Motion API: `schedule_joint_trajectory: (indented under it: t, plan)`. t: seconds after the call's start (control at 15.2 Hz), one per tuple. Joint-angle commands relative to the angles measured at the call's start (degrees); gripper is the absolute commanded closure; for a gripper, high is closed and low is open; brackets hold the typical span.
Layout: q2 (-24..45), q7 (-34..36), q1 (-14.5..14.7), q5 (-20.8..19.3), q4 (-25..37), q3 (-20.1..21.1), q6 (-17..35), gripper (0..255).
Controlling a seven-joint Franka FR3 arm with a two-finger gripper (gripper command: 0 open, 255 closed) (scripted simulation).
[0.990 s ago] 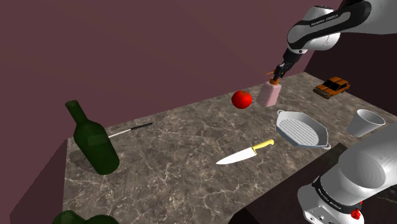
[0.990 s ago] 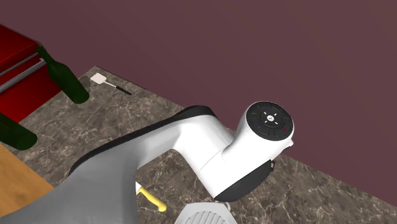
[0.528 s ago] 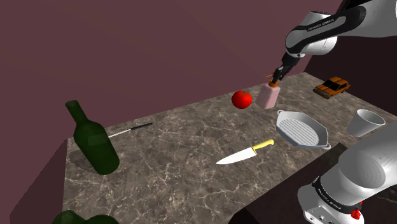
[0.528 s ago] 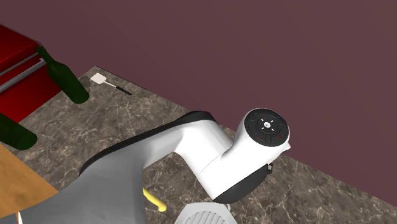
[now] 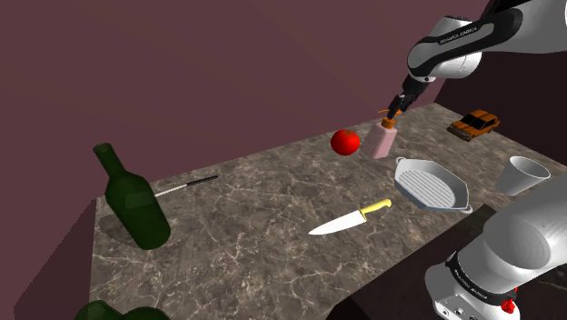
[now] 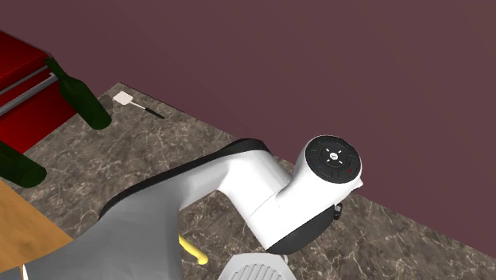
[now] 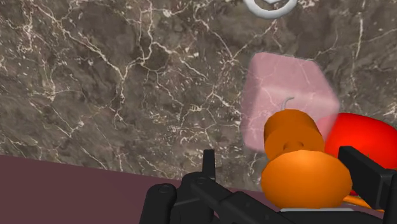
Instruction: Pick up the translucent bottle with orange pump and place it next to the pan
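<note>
Since a second ago the arm (image 5: 454, 50) has swung a little, and the pink bottle (image 5: 382, 141) has slid a tiny bit toward the tomato (image 5: 345, 142). In the shoulder view, the far left of the stone counter (image 5: 254, 227) has a tall green bottle (image 5: 133, 202) standing up. Next to it lies a thin spatula (image 5: 186, 185). Then comes a knife (image 5: 350, 219) with a yellow handle, near the front edge. Behind the knife sits the red tomato, and the pink bottle is just beside it, near the back wall. The black gripper (image 5: 392, 115) comes down from above and is open around the orange pump (image 7: 305, 175) on top of the bottle, so the bottle is not held. The pan (image 5: 432, 185) is near it, toward the front. A little orange toy car (image 5: 475, 123) and a white cup (image 5: 525, 175) are farthest right.
</note>
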Motion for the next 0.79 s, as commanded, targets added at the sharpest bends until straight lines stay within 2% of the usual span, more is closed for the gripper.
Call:
schedule_joint_trajectory:
  t: [0.0,0.26,0.73]
  plan:
    - [0.0,0.0,0.0,0.0,0.0,0.0,0.0,0]
    - [-4.5,1.1,-0.2,-1.5,2.7,0.3,-7.1,0]
    - [-4.5,1.1,-0.2,-1.5,2.7,0.3,-7.1,0]
